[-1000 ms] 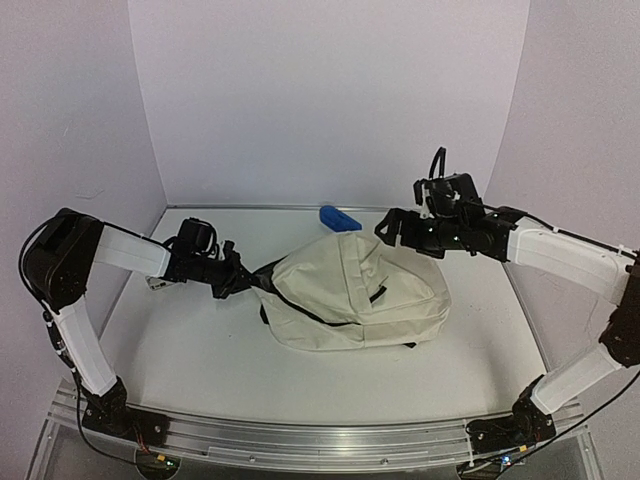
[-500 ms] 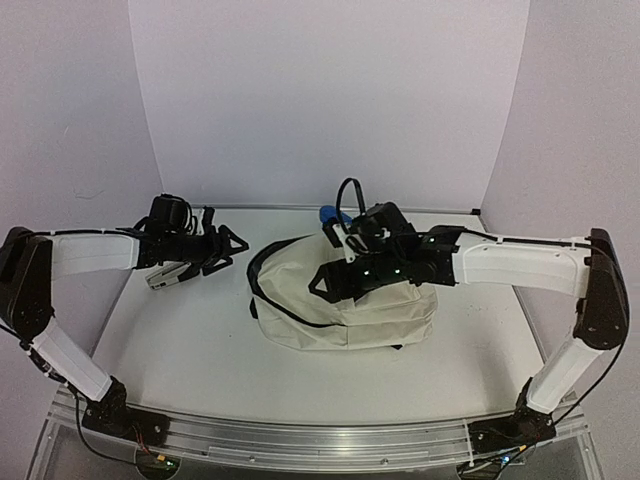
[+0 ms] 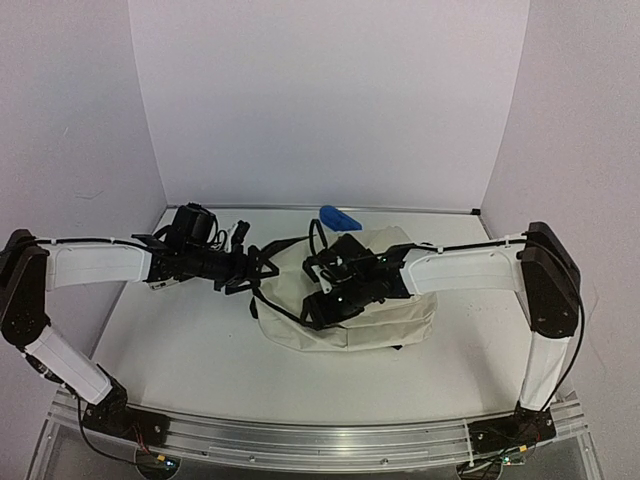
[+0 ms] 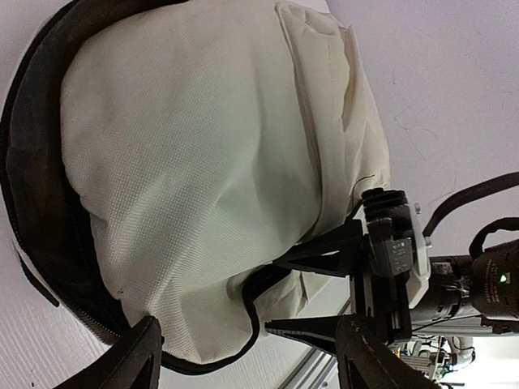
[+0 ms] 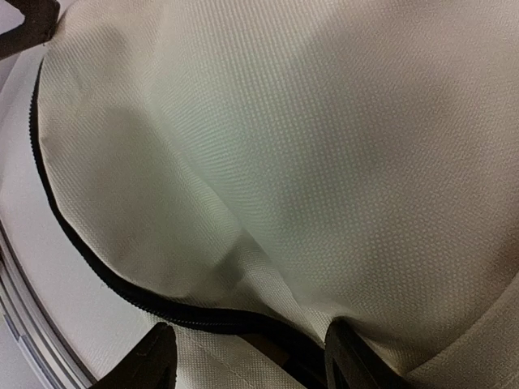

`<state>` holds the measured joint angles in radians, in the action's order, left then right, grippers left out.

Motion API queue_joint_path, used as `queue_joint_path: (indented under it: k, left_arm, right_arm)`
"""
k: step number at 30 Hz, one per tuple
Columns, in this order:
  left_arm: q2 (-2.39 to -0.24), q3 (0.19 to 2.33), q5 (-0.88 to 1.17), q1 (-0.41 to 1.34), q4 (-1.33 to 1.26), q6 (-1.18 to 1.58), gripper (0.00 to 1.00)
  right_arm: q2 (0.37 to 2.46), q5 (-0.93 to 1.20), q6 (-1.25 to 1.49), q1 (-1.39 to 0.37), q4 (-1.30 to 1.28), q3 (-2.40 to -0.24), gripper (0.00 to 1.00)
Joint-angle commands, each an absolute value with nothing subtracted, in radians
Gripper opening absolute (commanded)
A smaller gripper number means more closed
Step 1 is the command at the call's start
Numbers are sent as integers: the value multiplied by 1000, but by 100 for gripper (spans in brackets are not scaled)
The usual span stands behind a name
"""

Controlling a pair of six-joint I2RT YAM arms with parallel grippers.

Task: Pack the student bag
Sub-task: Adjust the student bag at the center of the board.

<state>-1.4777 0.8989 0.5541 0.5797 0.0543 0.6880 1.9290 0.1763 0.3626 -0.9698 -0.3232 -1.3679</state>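
The student bag (image 3: 400, 308), cream with black zipper lines, lies in the middle of the table. In the left wrist view the bag (image 4: 203, 146) fills the frame, its dark lining showing along the left rim. My left gripper (image 3: 262, 274) is at the bag's left end, open, its fingers (image 4: 144, 361) wide apart below the fabric. My right gripper (image 3: 322, 300) rests on the bag's front left part. Its jaws stand apart around the bag's zipper edge (image 5: 89, 267), with cream fabric (image 5: 324, 121) bulging between them. The right gripper (image 4: 272, 293) also shows in the left wrist view, straddling that edge.
A blue object (image 3: 338, 216) lies behind the bag near the back wall. A small silver-white item (image 3: 160, 283) sits under my left forearm. White walls close the table on three sides, and a metal rail (image 3: 320, 440) runs along the near edge.
My left gripper opened, letting go of the bag's left edge, drew back, then returned to it. My right arm swung from the back right onto the bag's front left, its jaws narrowing.
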Motion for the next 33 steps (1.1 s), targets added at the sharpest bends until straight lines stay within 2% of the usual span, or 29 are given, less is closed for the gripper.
queue_joint_path:
  k: [1, 4, 6, 7, 10, 12, 15, 21, 28, 33]
  left_arm:
    - [-1520, 936, 578, 588, 72, 709, 74]
    - [-1560, 952, 594, 608, 59, 725, 73]
    - [-1587, 965, 601, 624, 46, 729, 68]
    - [-1597, 969, 600, 630, 37, 733, 62]
    - [-1615, 981, 566, 637, 22, 759, 33]
    - [-1616, 985, 525, 637, 18, 772, 17]
    - [-1616, 988, 482, 637, 7, 790, 2]
    - [-1623, 991, 412, 637, 5, 801, 0]
    - [-1630, 997, 376, 635, -34, 794, 1]
    - [-1610, 1001, 492, 643, -76, 715, 20]
  right_arm:
    - [1930, 198, 391, -977, -342, -1339, 61]
    - [1920, 246, 403, -982, -340, -1307, 61]
    - [1917, 273, 411, -991, -337, -1286, 61]
    - [1916, 280, 415, -996, -336, -1276, 61]
    - [1903, 287, 423, -1007, -336, -1249, 60]
    - [1876, 294, 432, -1009, -334, -1233, 59]
    - [1833, 326, 441, -1009, -319, -1207, 58]
    - [1791, 459, 458, -1012, -285, -1145, 55]
    - [1762, 475, 476, -1026, -285, -1069, 53]
    - [1677, 375, 506, -1028, -285, -1063, 55]
